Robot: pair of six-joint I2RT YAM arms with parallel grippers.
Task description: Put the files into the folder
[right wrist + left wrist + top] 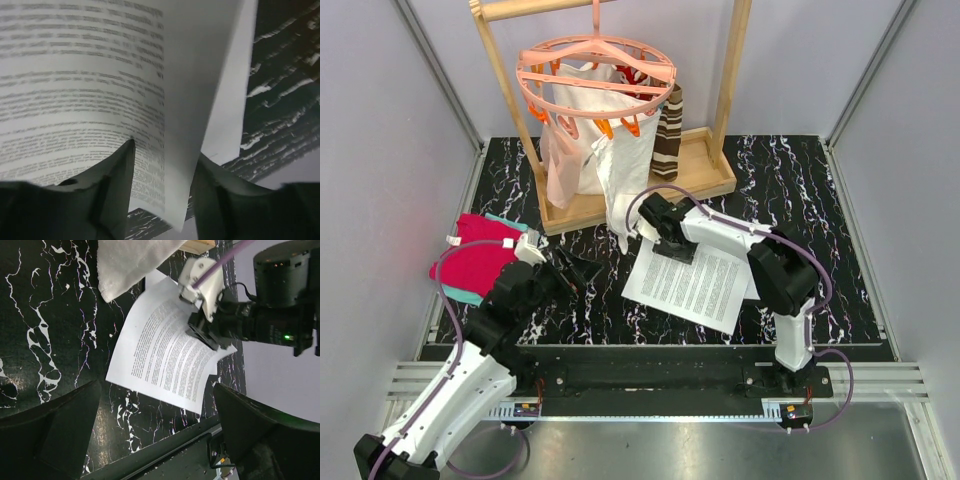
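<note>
1. The right tool stands partly open. Its two fingers are apart, and the raised edge of the files passes between them. The paper touches one finger, and a gap shows on the side of the other.
2. The files are white sheets of small print. They lie on the black veined worktop, mostly on the near side of this tool. Only the edge at the fingers curls upward.
3. The left tool is wide open and holds and touches nothing. The files lie ahead of it, near but apart from it.
4. The right arm rises from its base at the near edge and bends at the elbow above the files' right side. It then reaches far and to the left, with the wrist tipped down onto the files' far corner.
5. The left arm runs low from the near left corner, and its tool points toward the files.
6. Just beyond the right tool, a white cloth hangs from a wooden rack, its lower end close to the files' far corner. Bare worktop lies between the two tools. Red and teal cloths lie beside the left tool, on its left, by the worktop's left edge.
</note>
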